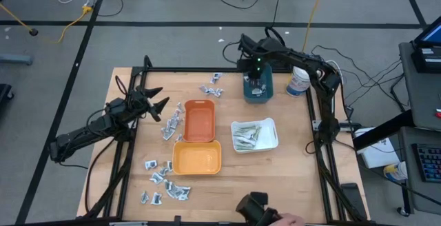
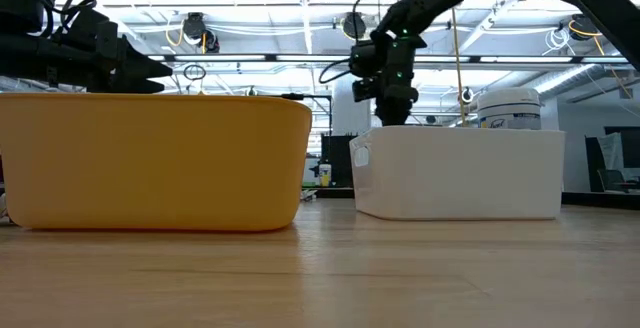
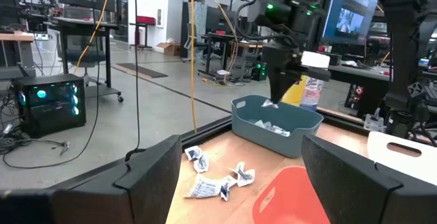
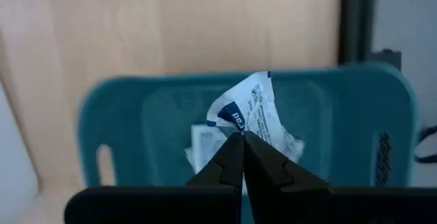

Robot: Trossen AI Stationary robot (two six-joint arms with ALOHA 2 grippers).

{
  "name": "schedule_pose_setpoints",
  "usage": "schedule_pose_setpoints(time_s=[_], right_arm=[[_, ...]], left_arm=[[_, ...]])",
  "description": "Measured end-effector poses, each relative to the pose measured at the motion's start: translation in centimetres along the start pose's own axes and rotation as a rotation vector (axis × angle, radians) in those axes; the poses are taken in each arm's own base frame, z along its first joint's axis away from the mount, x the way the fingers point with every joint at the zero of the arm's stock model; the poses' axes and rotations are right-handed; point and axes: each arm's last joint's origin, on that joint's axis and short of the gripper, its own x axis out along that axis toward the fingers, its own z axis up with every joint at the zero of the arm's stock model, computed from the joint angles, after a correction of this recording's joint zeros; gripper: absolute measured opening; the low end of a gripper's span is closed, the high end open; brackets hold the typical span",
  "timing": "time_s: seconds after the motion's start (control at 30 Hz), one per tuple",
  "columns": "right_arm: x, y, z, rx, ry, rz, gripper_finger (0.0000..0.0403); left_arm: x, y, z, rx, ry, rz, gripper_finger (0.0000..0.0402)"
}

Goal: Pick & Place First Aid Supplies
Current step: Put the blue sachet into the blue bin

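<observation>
My right gripper (image 4: 242, 135) hangs over the teal tray (image 1: 247, 96) at the table's far side, shut on a silvery-white sachet with blue marks (image 4: 254, 109). More sachets (image 4: 202, 147) lie in that tray. Loose sachets lie on the wood near the far edge (image 1: 211, 87), left of the orange tray (image 1: 171, 125) and near the front left (image 1: 162, 181). Pale strips (image 1: 245, 136) lie in the white tray (image 1: 273, 142). My left gripper (image 1: 160, 105) waits open at the table's left, level, with nothing between its fingers. My right gripper pinches the sachet by one edge (image 4: 244, 130) between its two fingertips. The fingers point steeply down from above. The crumpled sachet sticks out past the tips, lifted clear above the teal tray's inside.
An orange tray (image 1: 198, 121) and a yellow-orange tray (image 1: 197, 158) sit at the table's middle, the white tray to their right. A white tub with a blue label (image 1: 298, 81) stands right of the teal tray. Black frame rails run along the table's edges.
</observation>
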Motion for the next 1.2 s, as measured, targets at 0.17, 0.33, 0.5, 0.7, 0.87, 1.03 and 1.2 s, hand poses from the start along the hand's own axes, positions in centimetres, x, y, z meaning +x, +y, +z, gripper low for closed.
schedule_pose_setpoints(time_s=[0.17, 0.33, 0.5, 0.7, 0.87, 1.03, 1.2], right_arm=[[0.1, -1.1, -0.8, 0.033, 0.0, -0.007, 0.0], [3.7, -0.7, -2.1, 0.057, 0.024, 0.014, 0.0], [6.1, -0.1, -3.5, 0.067, 0.06, 0.038, 0.0], [7.4, 0.2, -4.1, 0.071, 0.065, 0.038, 0.0018], [7.4, 0.1, -4.0, 0.111, 0.056, 0.034, 0.0082], [6.9, 0.5, -4.3, 0.142, 0.087, 0.045, 0.0181], [4.2, 1.1, -4.0, 0.148, 0.067, -0.058, 0.0253]], left_arm=[[0.0, 0.0, 0.0, 0.0, 0.0, 0.0, 0.0308], [0.0, 0.0, 0.0, 0.0, 0.0, 0.0, 0.0308], [0.0, 0.0, 0.0, 0.0, 0.0, 0.0, 0.0308], [0.0, 0.0, 0.0, -0.001, 0.0, 0.0, 0.0308], [0.0, 0.0, 0.0, -0.001, 0.0, 0.0, 0.0308], [0.0, 0.0, 0.0, -0.001, 0.0, 0.0, 0.0308], [0.0, 0.0, 0.0, -0.001, 0.0, 0.0, 0.0308]])
